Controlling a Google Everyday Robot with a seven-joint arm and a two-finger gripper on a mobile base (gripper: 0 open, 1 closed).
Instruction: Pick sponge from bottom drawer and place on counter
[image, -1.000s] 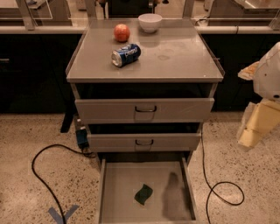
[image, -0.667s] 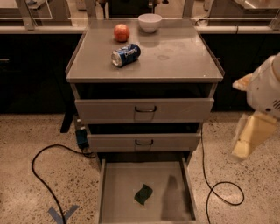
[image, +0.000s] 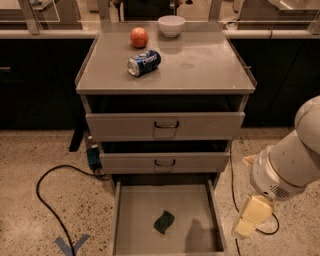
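The dark green sponge (image: 164, 221) lies flat on the floor of the open bottom drawer (image: 135, 205), near its front middle. The grey counter (image: 200, 65) tops the cabinet above. My gripper (image: 252, 216), cream-coloured on the end of a white arm (image: 287, 165), hangs to the right of the drawer, outside its right wall and above floor level. It is apart from the sponge and holds nothing that I can see.
On the counter lie a blue soda can (image: 144, 63) on its side, a red apple (image: 139, 37) and a white bowl (image: 171, 25). Two upper drawers (image: 165, 125) are slightly open. Black cables (image: 47, 200) run on the speckled floor at both sides.
The arm has swung down and to the left, bringing the gripper closer to the right side of the bottom drawer. The sponge and counter objects have not moved.
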